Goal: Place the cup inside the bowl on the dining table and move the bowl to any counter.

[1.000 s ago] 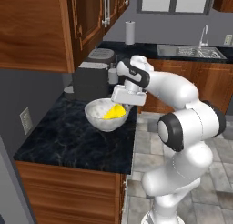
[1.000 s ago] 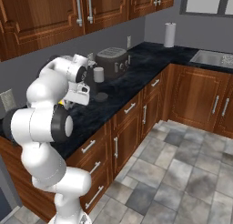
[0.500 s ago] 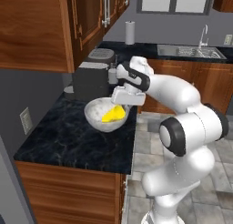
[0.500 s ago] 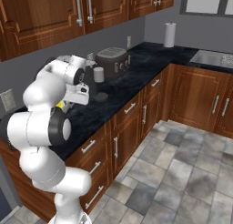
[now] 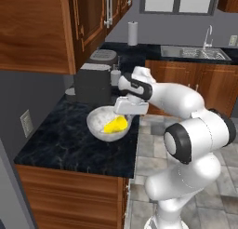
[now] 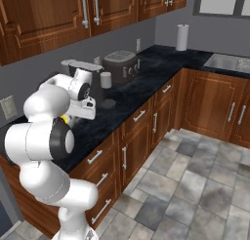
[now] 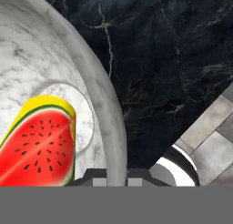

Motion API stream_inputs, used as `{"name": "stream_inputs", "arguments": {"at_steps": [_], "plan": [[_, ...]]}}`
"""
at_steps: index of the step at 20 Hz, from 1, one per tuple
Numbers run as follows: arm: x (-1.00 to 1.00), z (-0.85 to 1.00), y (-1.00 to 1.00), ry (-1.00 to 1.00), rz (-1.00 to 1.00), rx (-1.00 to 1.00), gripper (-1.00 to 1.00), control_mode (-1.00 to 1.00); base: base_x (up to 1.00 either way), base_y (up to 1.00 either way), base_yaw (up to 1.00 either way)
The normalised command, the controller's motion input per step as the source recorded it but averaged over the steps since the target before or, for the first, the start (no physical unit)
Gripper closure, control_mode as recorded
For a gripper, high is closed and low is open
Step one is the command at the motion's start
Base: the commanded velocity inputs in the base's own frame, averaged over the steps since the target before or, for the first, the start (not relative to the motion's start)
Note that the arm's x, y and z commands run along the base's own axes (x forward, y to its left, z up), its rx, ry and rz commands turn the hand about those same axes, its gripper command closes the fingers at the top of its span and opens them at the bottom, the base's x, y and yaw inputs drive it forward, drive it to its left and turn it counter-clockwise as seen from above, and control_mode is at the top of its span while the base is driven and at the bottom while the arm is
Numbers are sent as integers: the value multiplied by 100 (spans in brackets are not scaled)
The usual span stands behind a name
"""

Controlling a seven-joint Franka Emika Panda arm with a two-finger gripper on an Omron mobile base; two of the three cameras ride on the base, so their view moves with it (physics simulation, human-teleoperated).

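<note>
So the bowl (image 5: 108,124) is held just above the black marble worktop (image 5: 60,144), pretty near its front edge, with the cup (image 5: 116,124) lying tipped over inside it. In the hand view the cup (image 7: 38,139) shows its watermelon print against the bowl's inner wall (image 7: 41,63). Looks to me like the cup-in-bowl part is done and the bowl has made it over a counter-type run with wall cupboards above, so this is probably the set-down or let-go stage.

The end effector (image 5: 131,105) is pinched nearly closed right at the bowl's rim on the robot's side, and in the hand view the rim (image 7: 102,123) runs straight down between the finger tips, so I'd say it's clamped on the bowl wall.

What could go wrong from here:
- A thin rim pinch on a deep, round bowl is not very stable. If the arm lifts or twists, the bowl could pivot in the grip and dump the cup out.
- If the fingers pull back before opening fully, they'd drag the bowl toward the edge, and the tiled floor (image 5: 153,144) is right there.
- The dark coffee machine (image 5: 93,84) stands just behind the bowl, so a shove forward could knock into it.
</note>
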Motion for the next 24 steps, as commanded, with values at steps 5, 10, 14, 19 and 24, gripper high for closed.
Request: {"name": "stream_inputs", "arguments": {"at_steps": [5,10,14,19,24], "plan": [[0,-25,1,0,0,0,100,-100,0,0,0],[0,-24,0,0,0,0,100,-100,0,0,0],[5,-11,0,0,0,0,100,-100,0,0,0],[5,-9,0,0,0,0,100,-100,0,0,0],[7,-13,0,0,0,0,100,-100,0,0,0]]}}
